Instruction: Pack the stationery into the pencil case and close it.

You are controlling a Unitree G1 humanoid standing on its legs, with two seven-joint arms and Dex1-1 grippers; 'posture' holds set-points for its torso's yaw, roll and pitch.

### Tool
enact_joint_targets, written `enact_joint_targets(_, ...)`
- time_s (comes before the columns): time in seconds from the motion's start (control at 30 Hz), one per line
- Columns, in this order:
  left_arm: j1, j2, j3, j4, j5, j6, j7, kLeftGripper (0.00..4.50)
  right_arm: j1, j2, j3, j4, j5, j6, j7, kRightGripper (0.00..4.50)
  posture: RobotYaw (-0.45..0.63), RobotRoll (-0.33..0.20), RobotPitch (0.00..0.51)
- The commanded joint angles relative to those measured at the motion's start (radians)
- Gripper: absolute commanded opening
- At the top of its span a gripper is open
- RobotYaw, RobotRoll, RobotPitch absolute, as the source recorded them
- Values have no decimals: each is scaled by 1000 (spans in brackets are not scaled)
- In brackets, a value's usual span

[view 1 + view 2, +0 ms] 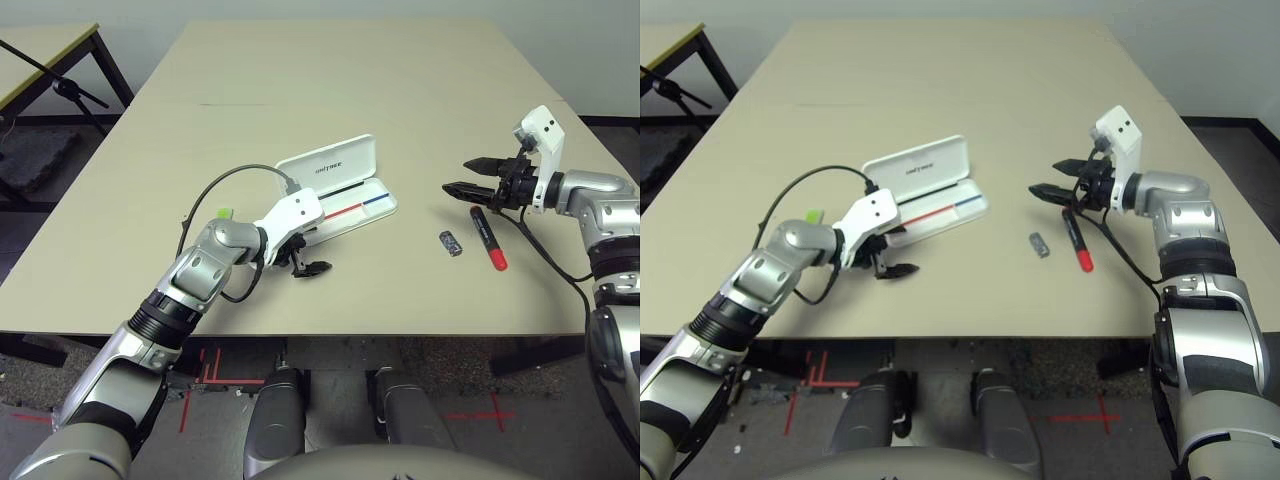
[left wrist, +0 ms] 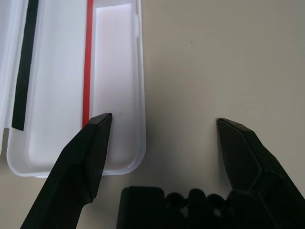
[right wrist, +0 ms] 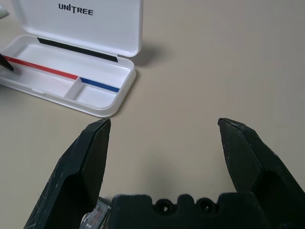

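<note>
The white pencil case point(image 1: 350, 205) lies open at the table's middle, its lid point(image 1: 325, 163) raised at the back and red and blue stripes on the tray. My left gripper point(image 1: 305, 258) is open at the tray's near left end, one fingertip point(image 2: 97, 126) over the tray and the other over bare table. The lime-green highlighter point(image 1: 225, 213) peeks out behind my left forearm. To the right of the case, a small dark block point(image 1: 451, 243) lies beside the black marker point(image 1: 490, 242) with its red cap. My right gripper point(image 1: 457, 175) hovers open just behind them, pointing toward the case point(image 3: 71, 62).
A black cable point(image 1: 215, 185) loops over my left wrist. A second table and a black stand point(image 1: 60, 85) sit at the far left. The table's front edge point(image 1: 400, 335) runs well in front of the marker and block. Bare tabletop stretches behind the case.
</note>
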Motion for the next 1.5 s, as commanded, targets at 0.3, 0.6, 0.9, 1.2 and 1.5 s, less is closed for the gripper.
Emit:
enact_joint_targets(0.3, -45, -11, -42, 57, 58, -32, -59, 2688, 63, -20, -18, -83, 24, 29, -17, 4500, -32, 0, 86)
enact_joint_targets(0.6, -96, -9, -31, 85, 87, -87, -84, 15, 97, -40, -18, -137, 41, 62, -18, 4500, -43, 0, 82)
enact_joint_targets(0.9, -114, 84, -16, 10, 88, -282, -209, 15, 105, -41, 17, -150, 40, 68, 34, 4500, -17, 0, 85)
enact_joint_targets(1.2, -16, 162, 17, -77, 34, -335, -313, 15, 143, -72, 67, -256, 51, 145, 167, 4500, -8, 0, 96)
enact_joint_targets(1.5, 76, 172, 34, -123, 5, -297, -323, 15, 147, -73, 99, -294, 45, 154, 184, 4500, 0, 0, 110)
